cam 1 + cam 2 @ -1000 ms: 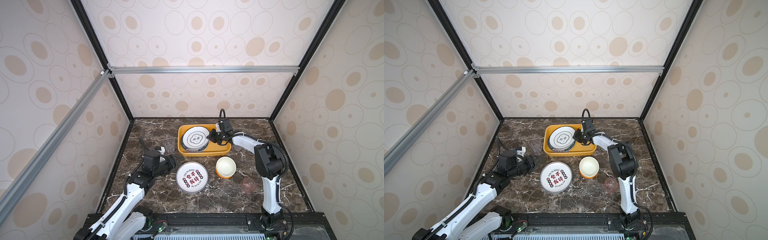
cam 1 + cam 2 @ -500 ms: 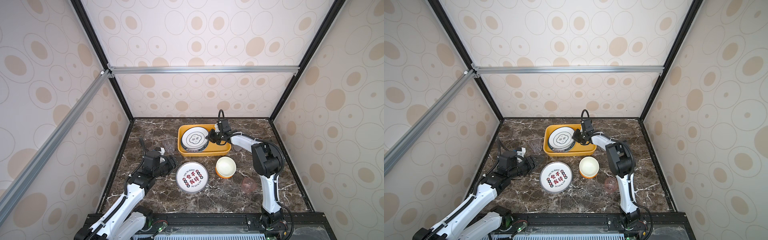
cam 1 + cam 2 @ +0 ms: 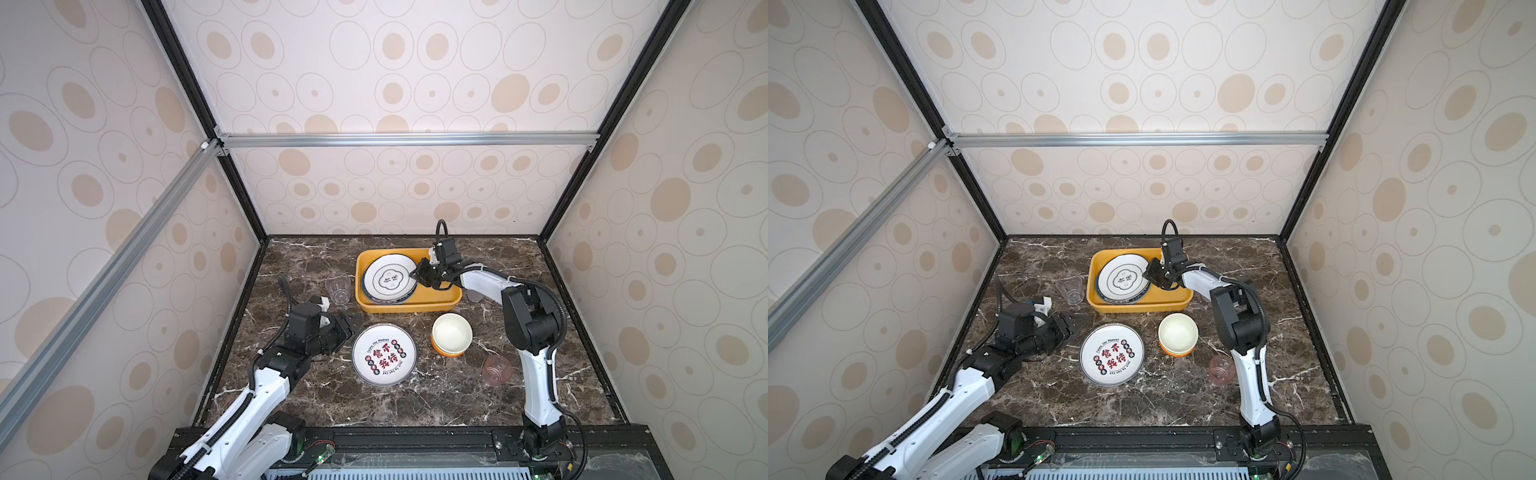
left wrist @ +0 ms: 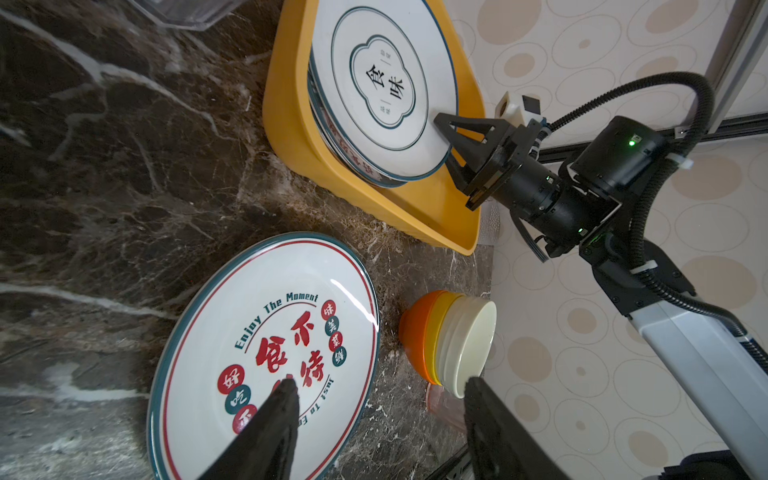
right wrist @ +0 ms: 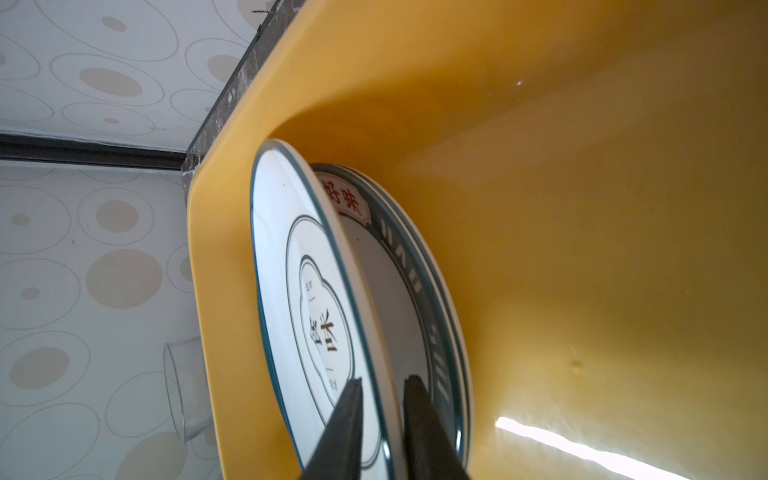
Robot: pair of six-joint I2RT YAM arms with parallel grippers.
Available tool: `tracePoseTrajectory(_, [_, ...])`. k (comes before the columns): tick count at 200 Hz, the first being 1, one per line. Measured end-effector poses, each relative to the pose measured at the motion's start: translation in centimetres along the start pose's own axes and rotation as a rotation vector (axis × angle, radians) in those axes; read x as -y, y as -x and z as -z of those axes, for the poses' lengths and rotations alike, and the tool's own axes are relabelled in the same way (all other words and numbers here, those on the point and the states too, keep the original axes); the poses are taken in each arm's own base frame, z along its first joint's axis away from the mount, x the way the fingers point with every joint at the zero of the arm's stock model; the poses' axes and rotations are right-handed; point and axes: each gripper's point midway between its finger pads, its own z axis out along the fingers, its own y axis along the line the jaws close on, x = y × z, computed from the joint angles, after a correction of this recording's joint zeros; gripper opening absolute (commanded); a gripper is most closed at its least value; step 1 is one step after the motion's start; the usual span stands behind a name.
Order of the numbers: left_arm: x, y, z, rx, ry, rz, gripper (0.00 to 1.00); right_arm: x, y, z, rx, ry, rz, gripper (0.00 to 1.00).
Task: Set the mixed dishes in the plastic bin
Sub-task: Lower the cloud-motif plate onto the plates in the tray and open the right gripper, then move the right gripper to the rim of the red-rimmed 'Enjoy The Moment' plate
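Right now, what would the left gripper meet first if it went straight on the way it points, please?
Probably the edge of the red-lettered plate, since the left gripper aims low across it; if it passes above, the bowl stack.

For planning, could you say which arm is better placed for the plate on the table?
Likely left: the open left tool hovers beside the table plate; the right tool straddles the top plate in the bin.

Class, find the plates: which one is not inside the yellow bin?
The red-lettered "Enjoy The Moment" plate, lying flat on the marble table; the other plates are stacked inside the bin.
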Motion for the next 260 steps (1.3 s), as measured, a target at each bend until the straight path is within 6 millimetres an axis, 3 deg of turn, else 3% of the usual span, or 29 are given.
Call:
tracePoseTrajectory(105, [-0.8, -0.5, 0.0, -0.006, 0.009, 0.004, 0.63, 1.1, -0.3, 0.1, -0.001, -0.055, 0.021, 0.27])
tracePoseTrajectory(166, [-1.2, -0.7, -0.1, -0.009, 0.015, 0.007, 0.63, 2.2, -0.7, 1.2, 0.001, -0.122, 0.041, 0.27])
tracePoseTrajectory(260, [-1.3, -0.8, 0.0, -0.006, 0.010, 0.005, 0.63, 1.9, -1.1, 3.4, 0.011, -0.139, 0.070, 0.27])
